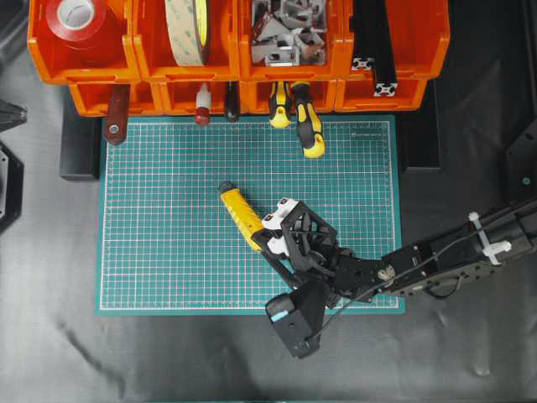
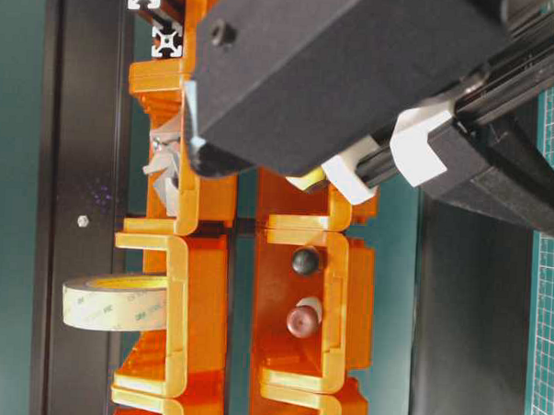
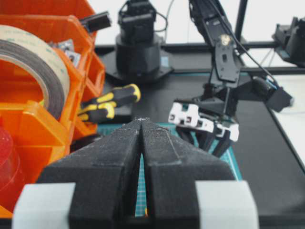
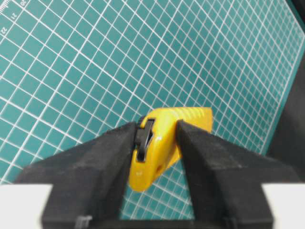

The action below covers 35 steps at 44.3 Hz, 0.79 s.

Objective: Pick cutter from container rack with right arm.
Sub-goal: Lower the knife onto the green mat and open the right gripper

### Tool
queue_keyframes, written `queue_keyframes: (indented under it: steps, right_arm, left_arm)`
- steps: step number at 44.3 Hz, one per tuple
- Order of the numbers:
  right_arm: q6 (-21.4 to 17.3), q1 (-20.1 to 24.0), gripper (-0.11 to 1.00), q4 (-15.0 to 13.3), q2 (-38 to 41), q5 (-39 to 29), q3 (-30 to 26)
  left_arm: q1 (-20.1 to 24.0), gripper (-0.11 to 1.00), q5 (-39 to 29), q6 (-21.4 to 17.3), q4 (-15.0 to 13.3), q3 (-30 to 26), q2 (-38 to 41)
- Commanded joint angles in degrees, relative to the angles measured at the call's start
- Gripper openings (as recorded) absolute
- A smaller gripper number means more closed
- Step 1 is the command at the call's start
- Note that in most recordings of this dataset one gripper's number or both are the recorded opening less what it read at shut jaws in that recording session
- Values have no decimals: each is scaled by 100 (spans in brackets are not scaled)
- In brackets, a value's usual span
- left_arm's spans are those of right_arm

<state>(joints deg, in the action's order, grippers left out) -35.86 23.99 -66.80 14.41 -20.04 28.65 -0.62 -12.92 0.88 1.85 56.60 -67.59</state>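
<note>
The yellow cutter is off the orange container rack and over the middle of the green mat, its dark end cap pointing up-left. My right gripper is shut on the cutter's near end. In the right wrist view the black fingers press both sides of the cutter, at its black slider. I cannot tell whether the cutter touches the mat. My left gripper is shut and empty beside the rack; only its fingertips show in the overhead view.
Two yellow-and-black screwdrivers stick out of the lower bins over the mat's far edge, beside a red-handled tool. The upper bins hold tape rolls, metal brackets and aluminium profiles.
</note>
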Motion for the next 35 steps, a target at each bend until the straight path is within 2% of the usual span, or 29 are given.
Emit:
queue_keyframes:
  steps: [1,4,8,18,25,30,35]
  right_arm:
    - [-18,26,45,9,-53,62,-44]
    - [-26,35,55,18,-53,62,-44]
    - [-62,26,63,62,-53,44,-18]
    - [-316,35,69,316,-62,26,35]
    - [-439,114,79,694,-97,62,26]
    - [-844,158,80,958,-290,70,44]
    - [-1362,167,80,993,-606,9,105]
  left_arm:
    - [9,0,26,0,26,-97,70]
    - [9,0,26,9,18,-88,70]
    - [26,0,26,9,18,-97,53]
    - [26,0,26,9,18,-97,62]
    - [26,0,26,9,18,-88,44]
    - [26,0,-70,9,18,-97,44]
    - [18,0,-229,18,18,-105,26]
